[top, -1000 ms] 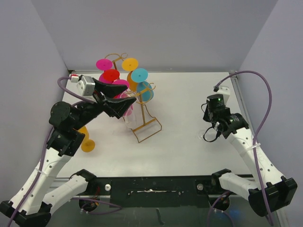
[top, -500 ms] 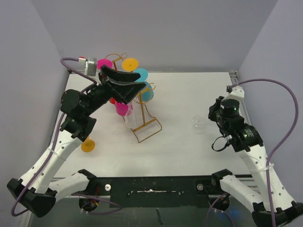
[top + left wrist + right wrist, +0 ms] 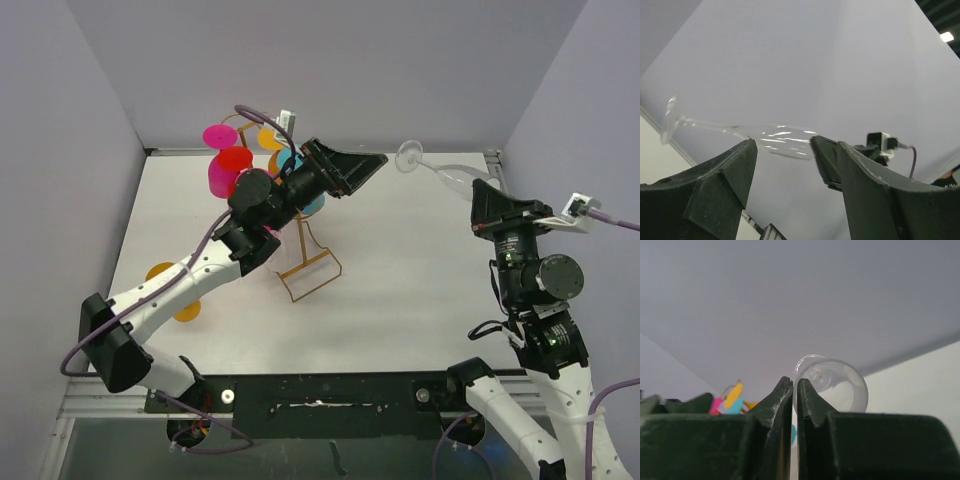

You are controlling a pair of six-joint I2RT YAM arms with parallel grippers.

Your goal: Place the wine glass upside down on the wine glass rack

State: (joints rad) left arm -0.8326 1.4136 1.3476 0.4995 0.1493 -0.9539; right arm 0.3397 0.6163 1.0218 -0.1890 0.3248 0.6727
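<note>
The clear wine glass is held in the air at the back right, lying roughly level with its foot pointing left. My right gripper is shut on the rim of its bowl; in the right wrist view the glass sits just beyond the pinched fingertips. My left gripper is open and empty, raised just left of the glass's foot. In the left wrist view the glass lies across beyond the open gripper. The gold wire rack stands at the back left centre, below my left arm.
Pink, red, orange and cyan glasses hang on the rack. An orange glass stands on the table at the left. Grey walls close in the back and both sides.
My right arm has lifted the clear glass off the table and raised it to the back right. My left arm has swung up and right from the rack toward the glass, jaws open.
</note>
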